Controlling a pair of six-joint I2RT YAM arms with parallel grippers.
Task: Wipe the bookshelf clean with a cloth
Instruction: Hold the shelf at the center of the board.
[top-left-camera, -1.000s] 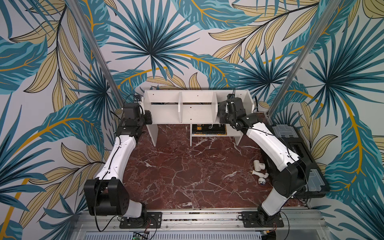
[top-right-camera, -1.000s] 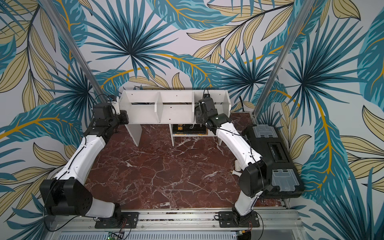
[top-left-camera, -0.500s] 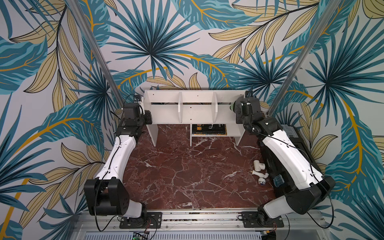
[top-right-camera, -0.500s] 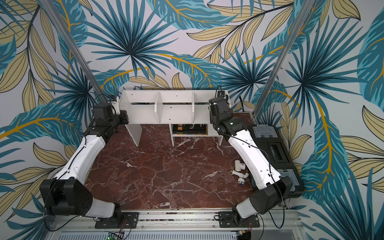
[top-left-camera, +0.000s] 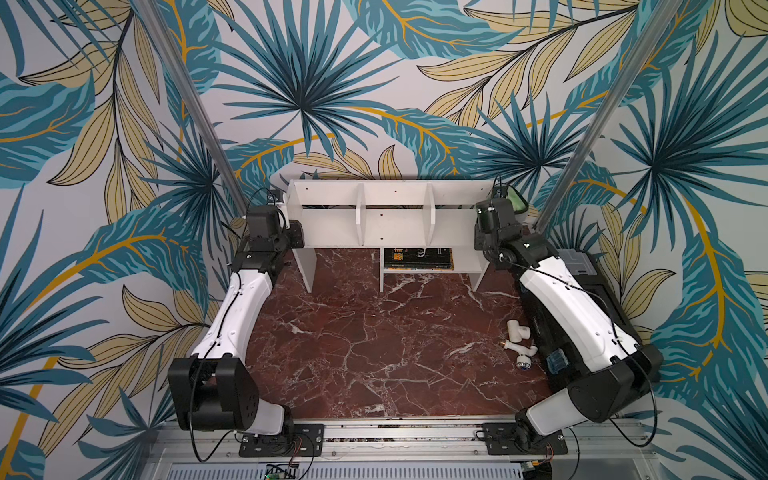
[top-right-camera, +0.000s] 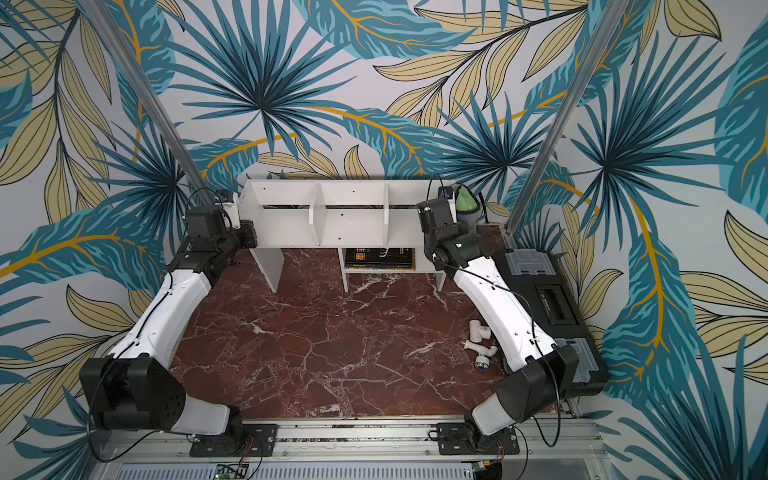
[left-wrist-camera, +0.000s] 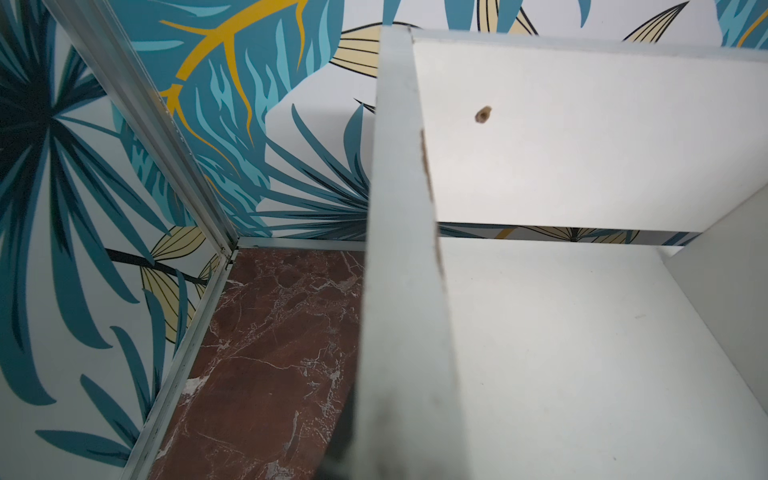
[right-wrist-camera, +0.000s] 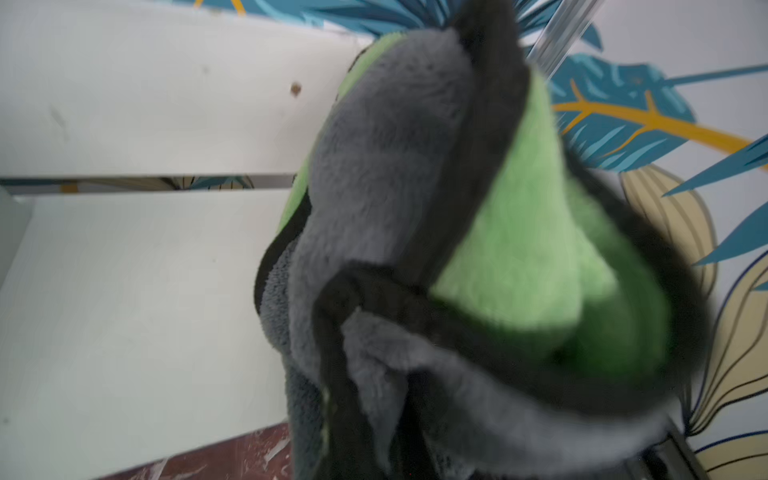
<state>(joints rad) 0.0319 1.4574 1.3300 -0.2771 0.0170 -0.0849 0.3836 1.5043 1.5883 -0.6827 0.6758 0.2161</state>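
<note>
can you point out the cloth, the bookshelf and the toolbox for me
cloth (right-wrist-camera: 519, 232), right wrist view, on its green side
bookshelf (top-left-camera: 395, 228), a top view, on the bare floor of the middle compartment
toolbox (top-right-camera: 531, 262), a top view, on a grey lid panel

White shells, black joints, thin black cables — left arm (top-left-camera: 245, 299), right arm (top-left-camera: 569, 303) alike.

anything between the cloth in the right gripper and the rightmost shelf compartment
Nothing visible. The right gripper holds the cloth just off the bookshelf at its right end, and the right compartment's board looks bare in the right wrist view. The cloth hides that end's edge.
</note>
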